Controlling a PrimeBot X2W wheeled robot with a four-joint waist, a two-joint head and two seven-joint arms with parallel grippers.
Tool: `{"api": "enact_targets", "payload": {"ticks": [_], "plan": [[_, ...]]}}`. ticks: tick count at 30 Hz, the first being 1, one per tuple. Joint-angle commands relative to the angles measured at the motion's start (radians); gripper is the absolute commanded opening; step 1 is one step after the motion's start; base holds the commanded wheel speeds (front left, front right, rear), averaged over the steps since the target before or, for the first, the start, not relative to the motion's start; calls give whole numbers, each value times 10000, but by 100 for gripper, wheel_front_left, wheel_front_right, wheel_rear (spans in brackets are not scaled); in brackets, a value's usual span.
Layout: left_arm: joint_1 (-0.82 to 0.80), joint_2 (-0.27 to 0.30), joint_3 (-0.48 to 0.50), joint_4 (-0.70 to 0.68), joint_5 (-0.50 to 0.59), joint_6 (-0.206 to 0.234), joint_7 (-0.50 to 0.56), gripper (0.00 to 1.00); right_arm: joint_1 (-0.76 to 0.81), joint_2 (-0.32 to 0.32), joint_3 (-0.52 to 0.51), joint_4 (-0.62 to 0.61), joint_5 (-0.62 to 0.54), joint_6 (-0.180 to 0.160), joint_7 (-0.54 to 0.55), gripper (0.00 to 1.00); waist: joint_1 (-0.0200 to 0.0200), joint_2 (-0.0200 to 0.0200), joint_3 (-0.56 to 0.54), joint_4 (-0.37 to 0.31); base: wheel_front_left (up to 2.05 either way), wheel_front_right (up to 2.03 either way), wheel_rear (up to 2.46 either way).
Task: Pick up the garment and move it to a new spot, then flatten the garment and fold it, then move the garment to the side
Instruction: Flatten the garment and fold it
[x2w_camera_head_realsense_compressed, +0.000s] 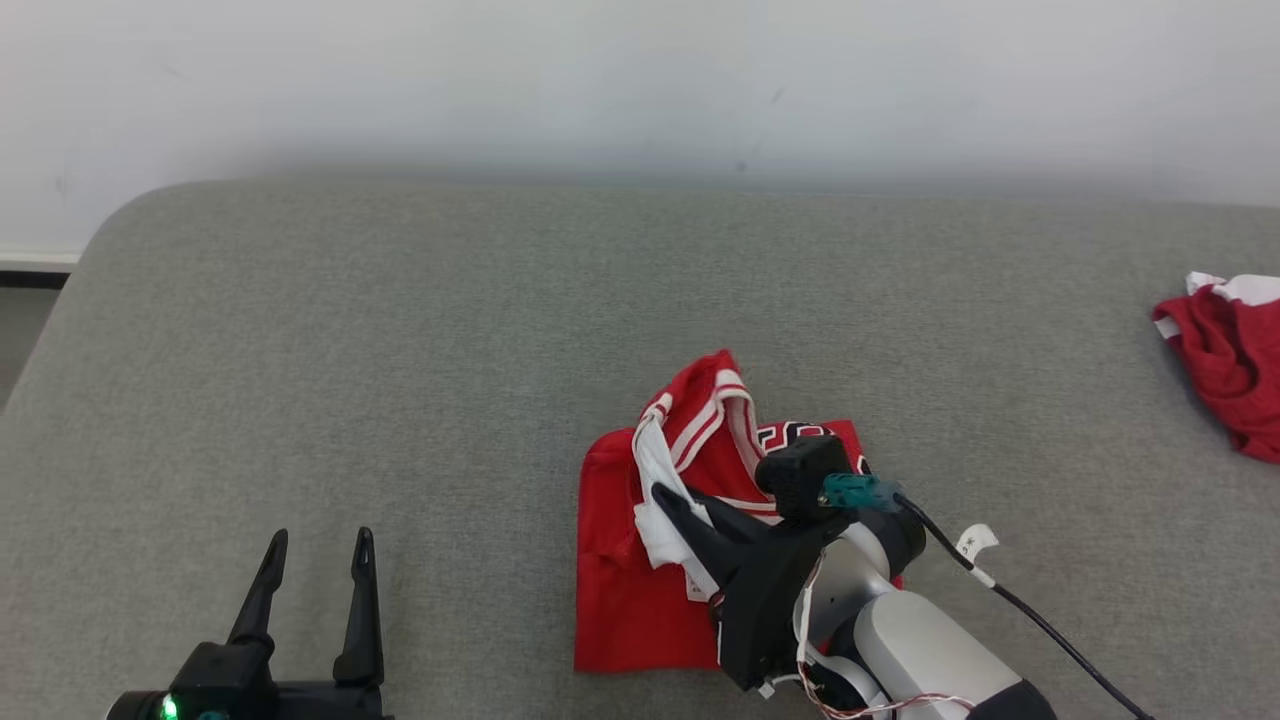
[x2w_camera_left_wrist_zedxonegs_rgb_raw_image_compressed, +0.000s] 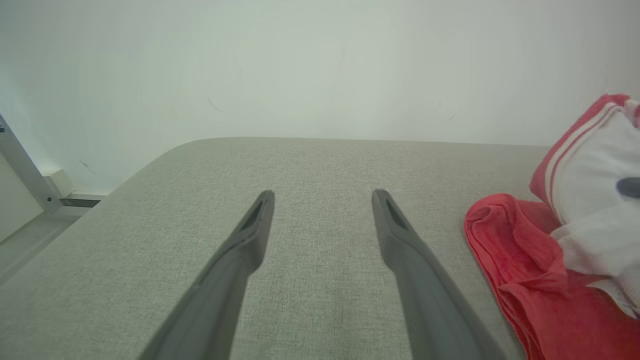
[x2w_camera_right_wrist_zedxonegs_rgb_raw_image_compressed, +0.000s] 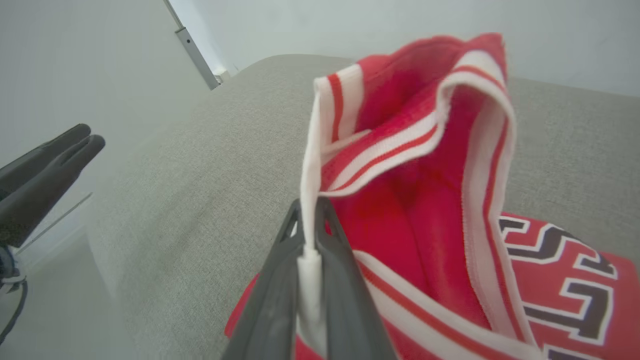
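The right jaws were closed on a white-trimmed edge (x2w_camera_right_wrist_zedxonegs_rgb_raw_image_compressed: 309, 200) of the red garment (x2w_camera_head_realsense_compressed: 640, 590). The strip was pinched between the two dark fingers (x2w_camera_right_wrist_zedxonegs_rgb_raw_image_compressed: 272, 300), and that part was held raised above the rest. The garment, a red jersey with white stripes and dark lettering, lay bunched on the grey fabric-covered table (x2w_camera_head_realsense_compressed: 400, 350), toward the near edge and right of the middle in the head view. The left jaws stood wide apart and held nothing, low over bare table to the garment's left and apart from it. At the table's far right lay another red and white cloth (x2w_camera_head_realsense_compressed: 1225, 360), cut off by the frame, possibly a second garment. A pale wall (x2w_camera_head_realsense_compressed: 640, 80) rose behind the table.
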Motion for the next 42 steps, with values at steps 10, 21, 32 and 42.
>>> {"api": "enact_targets", "payload": {"ticks": [10, 21, 32, 42], "plan": [[125, -5, 335, 97, -29, -48, -31, 100, -433, -153, 54, 203, 335, -28, -1556, 100, 0, 0, -207, -19, 0, 0, 0], [539, -14, 641, -191, 106, -55, -31, 100, 1120, -1297, -1540, -1888, 365, -28, -1549, 100, 0, 0, -458, -323, 0, 0, 0], [424, -35, 643, -206, 151, -72, -31, 100, 2116, -794, -1932, -2328, 387, -28, -914, 100, 0, 0, -263, -198, 0, 0, 0], [293, -65, 537, -125, 94, -55, -31, 100, 1352, -295, -1584, -1167, 418, -28, -864, 100, 0, 0, -143, 139, 0, 0, 0]]}}
